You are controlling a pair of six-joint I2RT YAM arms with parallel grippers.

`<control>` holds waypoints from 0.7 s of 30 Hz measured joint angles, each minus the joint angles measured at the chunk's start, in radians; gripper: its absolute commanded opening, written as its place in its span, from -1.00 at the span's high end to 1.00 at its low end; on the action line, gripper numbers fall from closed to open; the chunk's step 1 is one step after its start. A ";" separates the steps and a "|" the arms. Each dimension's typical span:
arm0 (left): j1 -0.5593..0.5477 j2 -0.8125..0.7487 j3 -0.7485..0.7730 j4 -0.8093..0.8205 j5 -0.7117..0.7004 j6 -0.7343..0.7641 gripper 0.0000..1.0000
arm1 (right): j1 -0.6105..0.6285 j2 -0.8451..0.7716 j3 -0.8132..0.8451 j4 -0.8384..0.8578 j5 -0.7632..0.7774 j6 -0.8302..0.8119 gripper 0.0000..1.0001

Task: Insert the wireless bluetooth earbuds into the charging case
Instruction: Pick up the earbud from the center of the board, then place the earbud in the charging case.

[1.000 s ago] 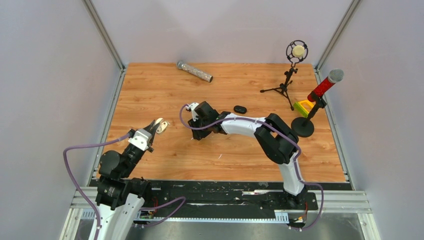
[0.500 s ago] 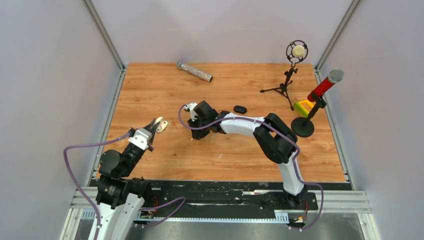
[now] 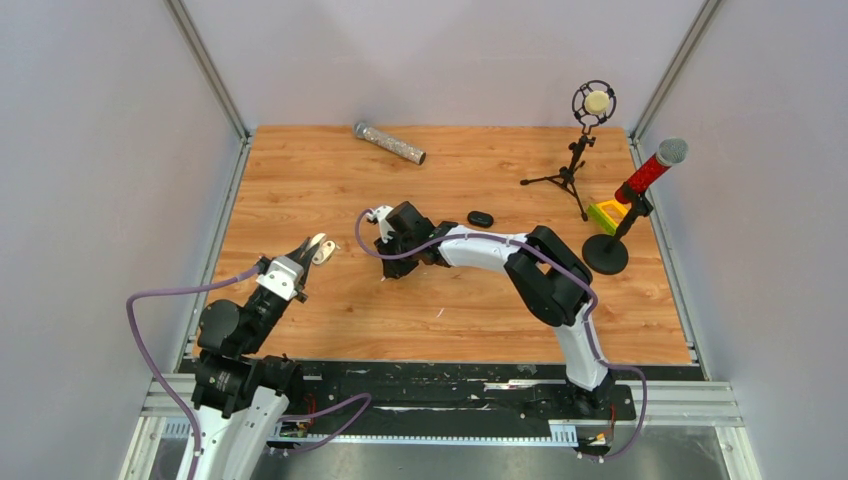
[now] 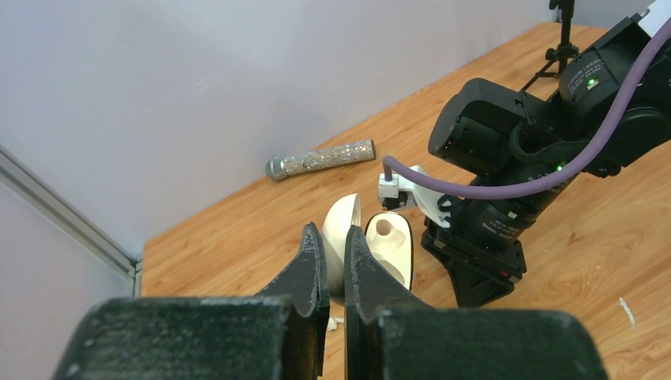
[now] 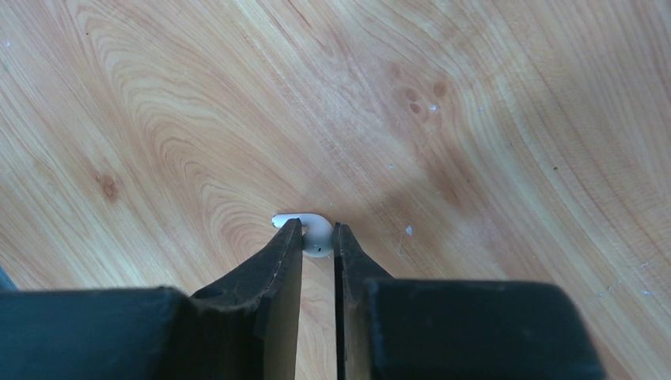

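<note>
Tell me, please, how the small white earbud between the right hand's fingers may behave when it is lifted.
The white earbud looks smooth and rounded, so it may slip from between the right hand's narrow fingers. It is tiny, so probably light and stiff. Its round head could let it roll on the table if nudged.

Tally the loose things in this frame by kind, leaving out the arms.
Microphones: 3 (glittery handheld, red one on stand, tripod one)
White earbuds: 2
Small black oval piece: 1
Open white charging case: 1
Yellow-green block: 1
Total: 8
</note>
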State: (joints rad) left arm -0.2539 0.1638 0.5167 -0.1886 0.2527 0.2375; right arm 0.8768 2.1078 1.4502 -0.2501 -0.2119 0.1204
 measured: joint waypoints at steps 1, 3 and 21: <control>0.000 0.000 0.000 0.000 0.000 0.000 1.00 | 0.000 0.000 0.002 -0.001 0.000 0.000 0.79; 0.000 0.000 0.000 0.000 0.000 0.000 1.00 | 0.000 0.000 0.002 -0.001 0.000 -0.003 0.82; 0.000 0.010 0.008 -0.055 0.169 0.026 1.00 | 0.048 -0.555 -0.184 0.111 0.029 -0.342 1.00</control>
State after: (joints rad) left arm -0.2539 0.1734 0.5243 -0.2432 0.4217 0.2638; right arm 0.9253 1.5524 1.2663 -0.1390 -0.1829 -0.2214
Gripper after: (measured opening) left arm 0.052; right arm 0.176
